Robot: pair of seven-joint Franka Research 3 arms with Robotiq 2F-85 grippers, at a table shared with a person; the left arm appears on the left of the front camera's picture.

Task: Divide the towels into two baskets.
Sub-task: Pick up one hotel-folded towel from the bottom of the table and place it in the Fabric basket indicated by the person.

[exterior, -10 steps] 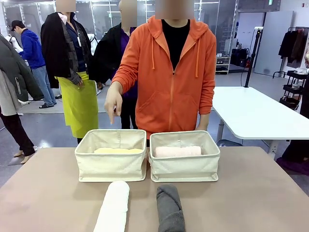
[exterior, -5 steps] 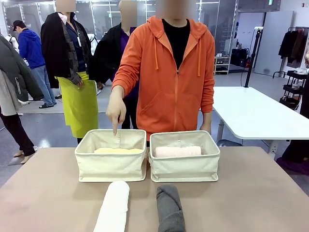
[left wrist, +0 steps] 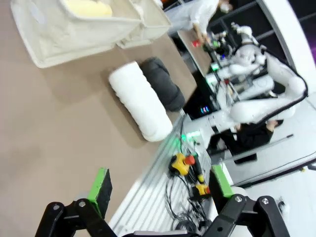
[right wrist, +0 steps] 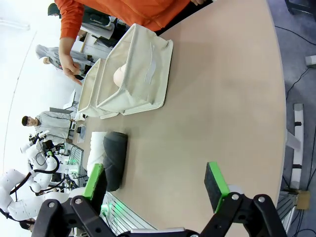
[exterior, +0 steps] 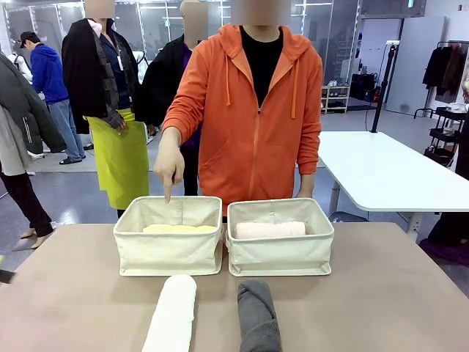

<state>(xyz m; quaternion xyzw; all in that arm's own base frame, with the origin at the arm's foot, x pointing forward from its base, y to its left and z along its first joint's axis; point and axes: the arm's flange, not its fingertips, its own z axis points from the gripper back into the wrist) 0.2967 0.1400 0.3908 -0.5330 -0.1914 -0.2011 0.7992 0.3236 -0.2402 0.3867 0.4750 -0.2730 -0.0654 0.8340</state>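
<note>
Judging reach, we put the white towel (exterior: 172, 314) at the table's (exterior: 73, 279) near edge, long axis running toward the far edge, closer to our open, empty left gripper (left wrist: 160, 183) than the equally open right gripper (right wrist: 154, 180).

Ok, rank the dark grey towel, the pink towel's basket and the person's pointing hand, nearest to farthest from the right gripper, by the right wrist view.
1. dark grey towel, on the table just ahead of the right gripper.
2. pink towel's basket, farther up the table.
3. person's pointing hand, at the other basket's far side.
</note>
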